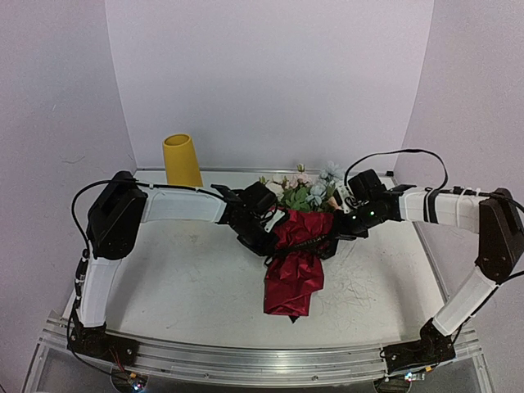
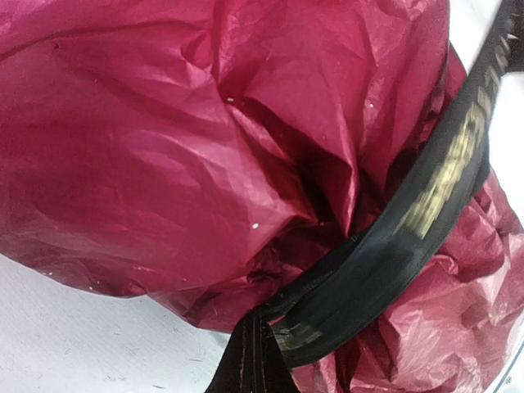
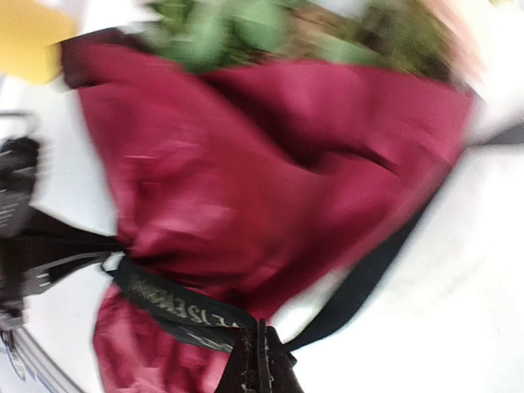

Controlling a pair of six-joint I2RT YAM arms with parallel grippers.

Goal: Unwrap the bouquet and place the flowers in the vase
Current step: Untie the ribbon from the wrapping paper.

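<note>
1. The bouquet (image 1: 296, 246) lies mid-table, blooms toward the far edge. The vase (image 1: 182, 161), a plain yellow tapered cone, stands upright at the far left corner, well apart from it.
2. My left jaws are pressed together on the black ribbon (image 2: 409, 213). My right jaws pinch it too, from the bundle's other side.
3. The ribbon circles the wrap's waist. If the knot doesn't give, I judge that pulling outward will cinch it tighter or drag the bundle across the table (image 1: 188, 278).
4. The ribbon is flat and smooth with gold lettering, so it could slip from a narrow pinch. The right wrist view is smeared, and I cannot tell how deep that grip sits.
5. The dark red paper (image 2: 123, 147) is thin, crinkled and slightly glossy. It may tear or snag.
6. The flowers (image 1: 307, 192) have soft petals and green leaves, with stems hidden inside. Once loosened, they could scatter.
</note>
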